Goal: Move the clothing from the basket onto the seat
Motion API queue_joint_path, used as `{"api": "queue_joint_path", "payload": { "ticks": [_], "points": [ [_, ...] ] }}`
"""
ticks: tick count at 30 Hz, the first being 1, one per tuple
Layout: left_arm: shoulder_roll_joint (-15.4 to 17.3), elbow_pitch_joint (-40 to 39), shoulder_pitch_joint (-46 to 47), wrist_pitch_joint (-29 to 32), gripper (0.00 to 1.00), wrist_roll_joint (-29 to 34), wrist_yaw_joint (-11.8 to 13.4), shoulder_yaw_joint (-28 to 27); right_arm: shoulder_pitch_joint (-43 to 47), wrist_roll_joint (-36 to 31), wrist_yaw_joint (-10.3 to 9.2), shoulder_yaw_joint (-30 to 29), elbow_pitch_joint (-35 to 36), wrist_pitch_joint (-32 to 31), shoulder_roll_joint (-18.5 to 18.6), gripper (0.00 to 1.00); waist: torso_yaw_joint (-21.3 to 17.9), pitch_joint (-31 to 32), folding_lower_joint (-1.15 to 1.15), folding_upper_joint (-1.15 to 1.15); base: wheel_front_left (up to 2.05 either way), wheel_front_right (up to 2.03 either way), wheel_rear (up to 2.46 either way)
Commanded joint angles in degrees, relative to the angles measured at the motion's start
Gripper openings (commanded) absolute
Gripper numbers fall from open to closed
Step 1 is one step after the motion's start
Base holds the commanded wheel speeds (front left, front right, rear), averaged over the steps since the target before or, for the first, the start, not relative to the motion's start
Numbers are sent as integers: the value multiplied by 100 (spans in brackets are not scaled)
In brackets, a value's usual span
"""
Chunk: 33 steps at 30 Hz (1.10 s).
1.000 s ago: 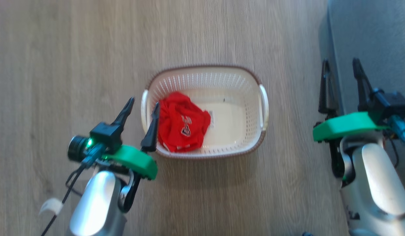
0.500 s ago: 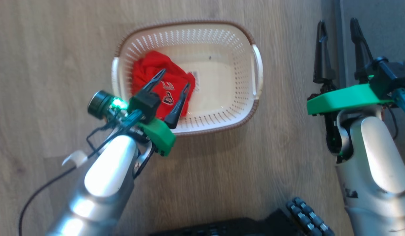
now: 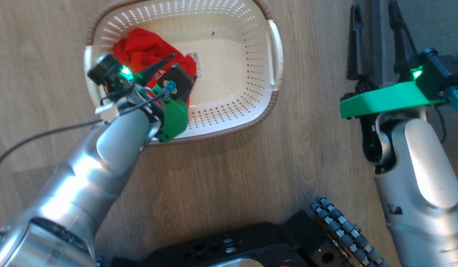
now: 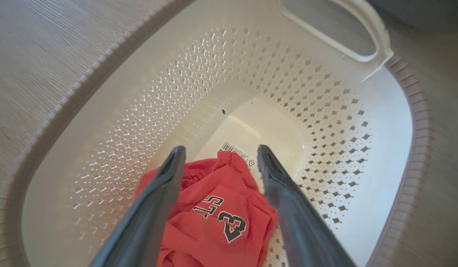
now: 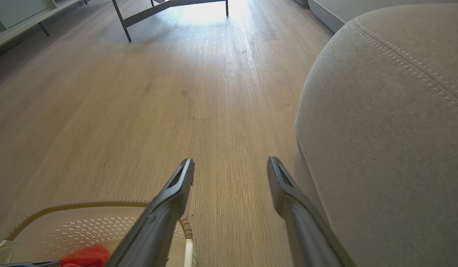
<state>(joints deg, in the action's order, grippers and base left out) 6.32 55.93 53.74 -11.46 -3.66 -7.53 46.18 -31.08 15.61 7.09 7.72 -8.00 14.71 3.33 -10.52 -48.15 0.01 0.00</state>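
The cream perforated basket (image 3: 232,107) stands on the wooden floor, and the red clothing (image 3: 140,48) lies bunched in its left end. My left gripper (image 3: 182,68) reaches down inside the basket, open, one finger on each side of the clothing. In the left wrist view the clothing (image 4: 214,218), with its number print, lies between the spread fingers of that gripper (image 4: 218,152), near the basket wall (image 4: 307,92). My right gripper (image 3: 373,7) hangs open and holds nothing at the edge of the grey seat (image 3: 436,26). The right wrist view shows that gripper (image 5: 231,163) beside the seat (image 5: 392,122).
My black base with its roller wheel (image 3: 340,230) fills the lower edge of the head view. A label sticker (image 4: 238,152) lies on the basket floor. A metal furniture frame (image 5: 121,18) stands far across the wooden floor (image 5: 140,111).
The head camera has tilted down, so the basket sits higher in the view. My left gripper has gone from outside the basket's left rim down into it, over the clothing. Both grippers stay open.
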Motion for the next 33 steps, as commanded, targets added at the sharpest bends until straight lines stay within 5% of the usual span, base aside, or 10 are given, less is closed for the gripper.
{"api": "queue_joint_path", "payload": {
  "ticks": [1, 10, 21, 33],
  "points": [
    [34, 91, 59, 93, 100, 75, 5, 17, 90, 49, 40, 122, 202, 29, -45, 100, -104, -107, -1, 0, 0, 0, 0],
    [-84, 1212, 706, 909, 100, 371, 41, 592, 95, 205, 40, 222, 217, 29, -45, 100, -331, -355, -1, 0, 0, 0, 0],
    [-138, 1645, 991, 1764, 100, 694, 292, 1009, 119, 385, 40, 337, 239, 29, -45, 100, -512, -491, -1, 0, 0, 0, 0],
    [208, 1755, 1013, 2143, 100, 745, 356, 1222, 79, 553, 40, 378, 340, 29, -46, 100, -676, -720, -1, 0, 0, 0, 0]
  ]
}}
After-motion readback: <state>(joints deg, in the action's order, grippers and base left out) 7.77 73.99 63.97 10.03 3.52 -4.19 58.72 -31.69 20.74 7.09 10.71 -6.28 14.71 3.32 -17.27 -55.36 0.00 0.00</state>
